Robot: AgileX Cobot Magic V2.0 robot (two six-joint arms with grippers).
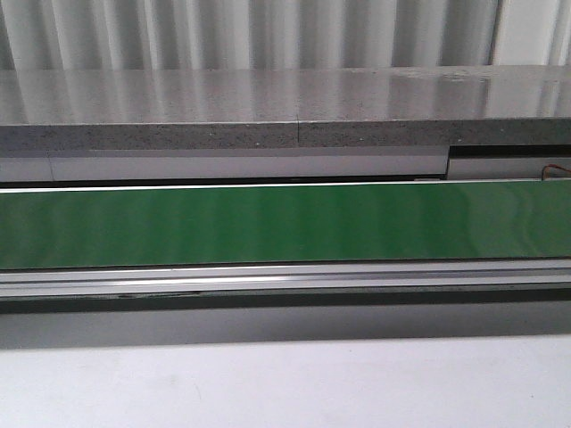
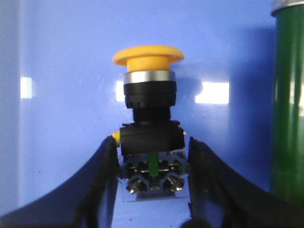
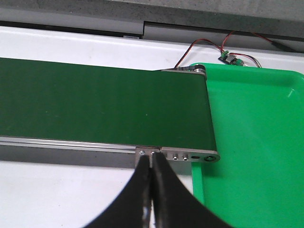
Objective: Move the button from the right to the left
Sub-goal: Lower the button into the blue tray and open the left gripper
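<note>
The button [image 2: 148, 95] shows only in the left wrist view: round yellow cap, silver ring, black collar, and a contact block with metal screws. My left gripper [image 2: 151, 141] is shut on the block, one black finger against each side, above a glossy blue surface [image 2: 57, 95]. My right gripper [image 3: 151, 159] is shut with nothing in it, hanging over the white table by the near rail at the right end of the conveyor. The front view shows neither gripper nor the button.
A green conveyor belt [image 1: 285, 223] runs across the table behind an aluminium rail. At its right end [image 3: 190, 156] sits a green tray [image 3: 256, 142]; thin wires and a small circuit board [image 3: 228, 56] lie behind it. A rounded end of the belt lies beside the blue surface.
</note>
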